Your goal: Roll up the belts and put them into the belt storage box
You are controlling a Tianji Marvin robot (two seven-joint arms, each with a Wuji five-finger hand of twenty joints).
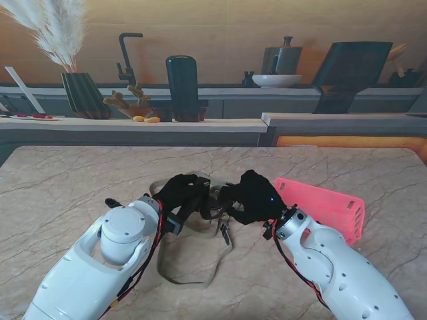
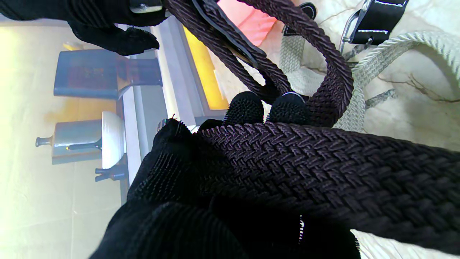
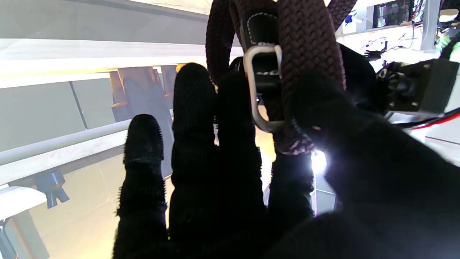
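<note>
Belts are what both hands are busy with, and the dark brown woven belt [image 2: 323, 165] is the one they hold. The right hand [image 1: 253, 197] pinches the buckle end: its thumb presses the braid against one finger [image 3: 287, 187] right by the silver buckle [image 3: 257, 90], while the other three fingers stand straight and hold nothing. I think it holds that end tight so the roll has a firm start. The left hand [image 1: 180, 193] has the wide braid lying across its palm, and two fingertips [image 2: 244, 108] curl up behind it, so its fingers are closed loosely around the belt. That loose hold looks made to let the belt slide and turn while it winds into a loop. The two hands sit close together, lifted a little over the middle of the marble table [image 1: 67, 180], with the dark belt looping between them. A cream woven belt [image 1: 193, 273] lies flat on the table under and nearer to me than the hands, with its own buckle and black tab; nobody holds it. The pink storage box [image 1: 333, 207] rests just beside the right hand, on its right, so a rolled belt has only a short way to go. No belt is in the box that I can see.
</note>
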